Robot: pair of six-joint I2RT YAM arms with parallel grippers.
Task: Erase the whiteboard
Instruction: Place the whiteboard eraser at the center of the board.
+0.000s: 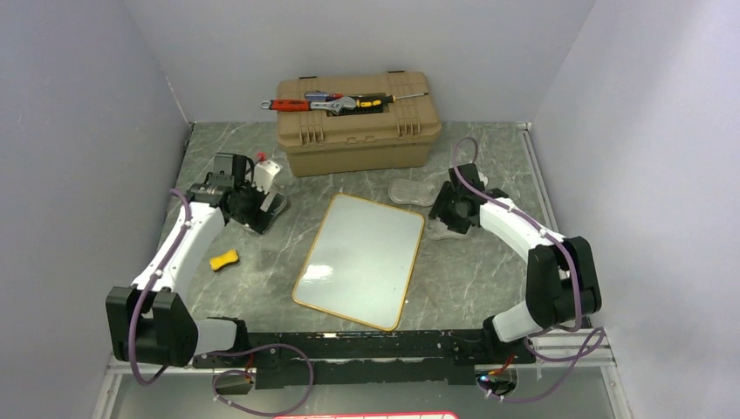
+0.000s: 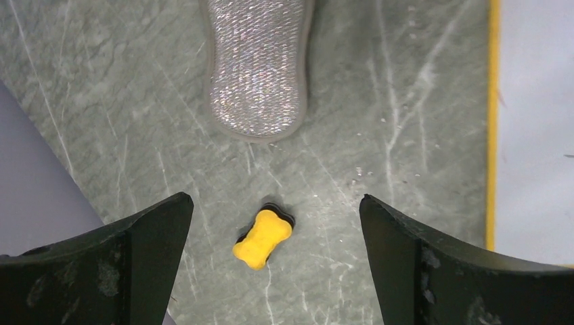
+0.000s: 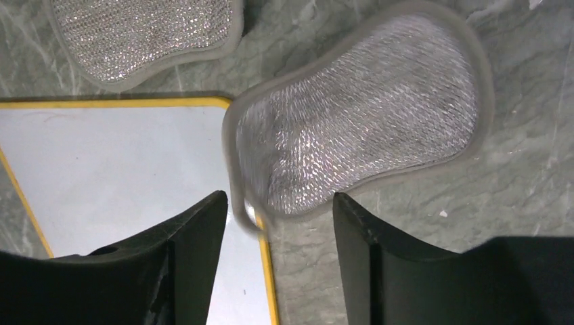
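While the right tool (image 3: pixel 279 203) stands released around the near end of the scrub pad (image 3: pixel 365 115), a square, firm pinch there seems best. The whiteboard (image 3: pixel 122 169) lies just beside the tool, its corner meeting the pad.

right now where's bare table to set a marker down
Free: the stone between the whiteboard and the right arm, and the back corners either side of the toolbox. Crowded: two mesh pads by the right gripper; a pad and yellow eraser on the left.
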